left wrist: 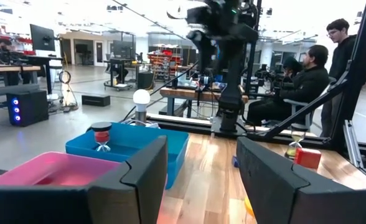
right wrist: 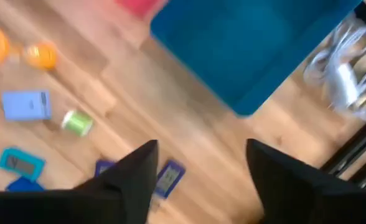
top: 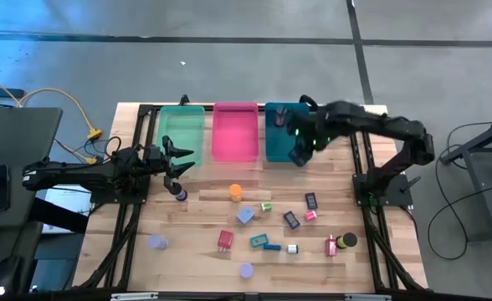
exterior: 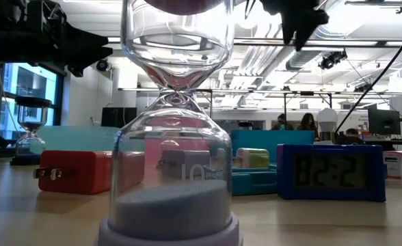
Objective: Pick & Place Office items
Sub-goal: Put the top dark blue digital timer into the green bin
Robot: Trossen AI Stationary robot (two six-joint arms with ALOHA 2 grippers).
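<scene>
The office items lie scattered over the near half of the wooden table: an orange cylinder (top: pixel 235 192), a blue block (top: pixel 245 216), a red block (top: pixel 225 241), a teal piece (top: pixel 258 242), black pieces (top: pixel 291 219) and lavender discs (top: pixel 156 242). A small hourglass (left wrist: pixel 101 135) stands in the teal tray (top: pixel 281 134). My left gripper (top: pixel 179 163) hovers open by the green tray's (top: pixel 183 132) near edge, above a dark-capped piece (top: pixel 180 194). My right gripper (top: pixel 299 157) hangs open over the teal tray's near edge; its wrist view shows empty fingers (right wrist: pixel 201 162) above the bare wood.
Green, pink (top: pixel 235 132) and teal trays stand side by side along the far edge. A clear hourglass (exterior: pixel 173 137) on a lavender base fills the low view. Black frame rails run down both table sides. People sit beyond the table (left wrist: pixel 307 81). A white cable bundle (right wrist: pixel 348 68) lies beside the teal tray.
</scene>
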